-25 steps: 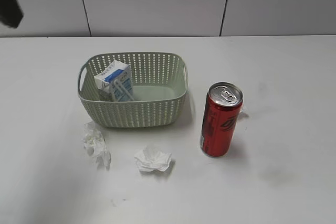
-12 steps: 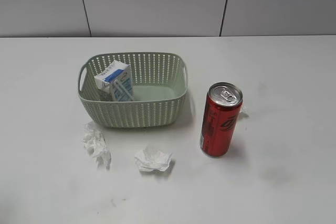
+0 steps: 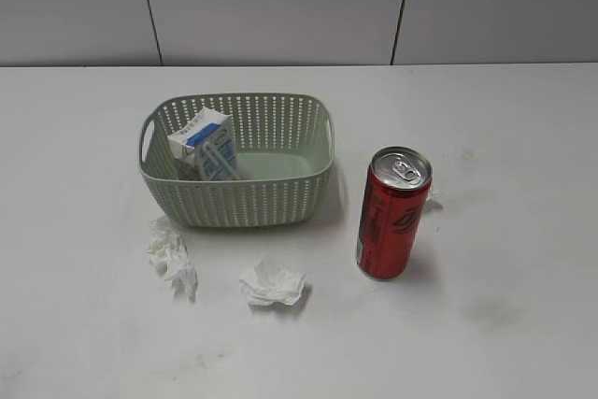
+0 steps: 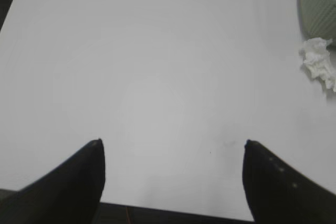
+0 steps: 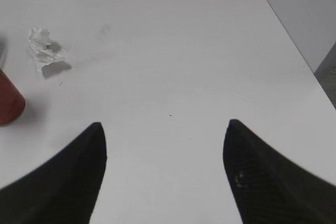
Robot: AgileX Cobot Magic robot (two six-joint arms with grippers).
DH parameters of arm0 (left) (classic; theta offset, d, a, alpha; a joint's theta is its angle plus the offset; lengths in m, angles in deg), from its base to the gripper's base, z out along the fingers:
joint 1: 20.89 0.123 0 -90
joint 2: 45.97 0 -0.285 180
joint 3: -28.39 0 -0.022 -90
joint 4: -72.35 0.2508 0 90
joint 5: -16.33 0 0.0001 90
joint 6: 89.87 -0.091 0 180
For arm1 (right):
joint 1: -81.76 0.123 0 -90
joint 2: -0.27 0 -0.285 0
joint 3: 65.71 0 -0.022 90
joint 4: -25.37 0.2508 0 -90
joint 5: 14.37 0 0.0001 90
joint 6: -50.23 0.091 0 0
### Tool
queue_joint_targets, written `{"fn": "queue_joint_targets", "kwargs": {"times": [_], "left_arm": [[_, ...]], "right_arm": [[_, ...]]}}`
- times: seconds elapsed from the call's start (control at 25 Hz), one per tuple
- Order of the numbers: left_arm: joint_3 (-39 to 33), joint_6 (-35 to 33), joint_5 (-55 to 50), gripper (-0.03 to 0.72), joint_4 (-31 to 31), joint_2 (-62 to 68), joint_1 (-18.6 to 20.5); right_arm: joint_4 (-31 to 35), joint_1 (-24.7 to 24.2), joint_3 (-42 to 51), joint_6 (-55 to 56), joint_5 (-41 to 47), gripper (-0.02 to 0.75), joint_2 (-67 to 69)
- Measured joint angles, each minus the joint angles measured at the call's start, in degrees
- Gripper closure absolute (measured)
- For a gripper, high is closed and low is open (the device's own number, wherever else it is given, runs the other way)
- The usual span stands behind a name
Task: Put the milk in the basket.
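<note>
The milk (image 3: 203,144), a small white carton with blue print and a straw, leans inside the pale green basket (image 3: 280,198) at its left end. A corner of the basket (image 4: 318,3) shows at the top right of the left wrist view. My left gripper (image 4: 173,142) is open and empty over bare table near the table's edge, well away from the basket. My right gripper (image 5: 164,124) is open and empty over bare table to the right of the can. Neither gripper shows in the exterior view.
A red can (image 3: 391,213) stands right of the basket; its base shows in the right wrist view (image 5: 9,104). Crumpled white tissues lie in front of the basket (image 3: 171,257) (image 3: 272,285), one beside the can (image 5: 44,50), one in the left wrist view (image 4: 318,62).
A dark arm part at the top left corner of the exterior view has left the frame. The milk, basket, can and tissues have not moved.
</note>
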Motion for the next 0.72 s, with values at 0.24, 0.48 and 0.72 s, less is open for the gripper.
{"fn": "queue_joint_targets", "kwargs": {"times": [0.24, 0.48, 0.72], "left_arm": [[-5.2, -2.6, 3.5, 0.076, -0.3, -4.9, 0.0], [-5.4, -5.2, 4.0, 0.087, -1.7, -4.9, 0.0], [-5.4, -5.7, 4.1, 0.129, -1.8, -4.9, 0.0]], "right_arm": [[0.0, 0.0, 0.0, 0.0, 0.0, 0.184, 0.0], [0.0, 0.0, 0.0, 0.0, 0.0, 0.184, 0.0], [0.0, 0.0, 0.0, 0.0, 0.0, 0.184, 0.0]]}}
